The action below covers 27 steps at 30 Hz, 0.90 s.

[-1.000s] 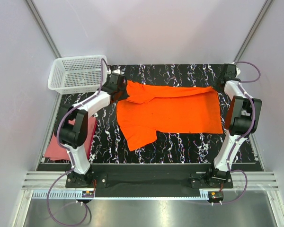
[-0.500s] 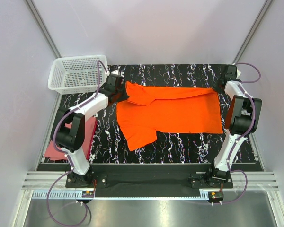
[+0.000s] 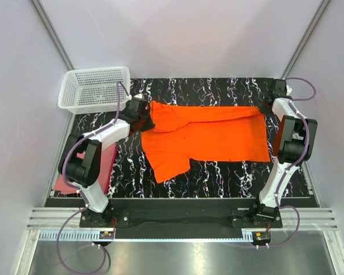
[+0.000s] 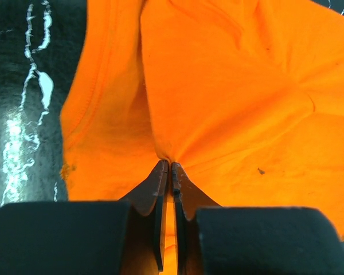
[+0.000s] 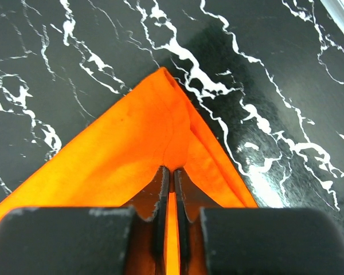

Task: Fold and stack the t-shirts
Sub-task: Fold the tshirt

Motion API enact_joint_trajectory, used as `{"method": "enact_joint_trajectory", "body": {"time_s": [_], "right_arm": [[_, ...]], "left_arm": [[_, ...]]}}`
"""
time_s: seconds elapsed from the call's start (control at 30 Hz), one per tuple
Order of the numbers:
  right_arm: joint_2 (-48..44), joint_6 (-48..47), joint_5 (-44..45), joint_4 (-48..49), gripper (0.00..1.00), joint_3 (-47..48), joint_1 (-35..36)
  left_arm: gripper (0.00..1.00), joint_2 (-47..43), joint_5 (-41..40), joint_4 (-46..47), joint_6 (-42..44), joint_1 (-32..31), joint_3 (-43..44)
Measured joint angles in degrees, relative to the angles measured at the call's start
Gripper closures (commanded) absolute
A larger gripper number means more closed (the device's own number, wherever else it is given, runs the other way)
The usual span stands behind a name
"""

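Note:
The orange t-shirt (image 3: 206,134) lies spread across the black marbled table (image 3: 229,175), with one sleeve hanging toward the near side. My left gripper (image 3: 147,117) is at its far left end, shut on a pinch of the orange cloth (image 4: 235,86) between the tips (image 4: 170,166). At the far right corner, my right gripper (image 3: 265,107) is shut on the corner of the shirt (image 5: 132,154), with cloth showing between its fingers (image 5: 171,170). The pink-red t-shirt (image 3: 66,180) lies at the table's left edge, partly hidden by the left arm.
A white mesh basket (image 3: 94,89) stands at the far left corner, just behind the left gripper. Grey walls close in both sides. The arm bases sit on a rail along the near edge.
The left gripper has moved slightly toward the near side, drawing the shirt's far left end with it. The right gripper has stayed almost still at its corner.

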Motion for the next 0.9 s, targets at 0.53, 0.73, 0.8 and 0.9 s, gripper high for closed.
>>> {"method": "enact_joint_trajectory", "body": {"time_s": [0.53, 0.73, 0.8, 0.9], "right_arm": [[0.1, 0.1, 2.2, -2.9, 0.51, -0.1, 0.0], [-0.2, -0.5, 3.5, -5.8, 0.22, 0.0, -0.1], [-0.2, -1.0, 3.5, -6.4, 0.22, 0.9, -0.1], [0.2, -2.0, 3.3, -7.6, 0.25, 4.2, -0.1]], "left_arm": [[0.53, -4.0, 0.7, 7.2, -1.6, 0.0, -5.2], [0.39, -8.8, -2.6, 5.7, 0.6, 0.4, -7.1], [0.40, -9.5, -3.1, 5.4, 2.0, 1.0, -5.6], [0.44, -6.4, -3.0, 4.4, 4.9, 1.9, 1.4]]}}
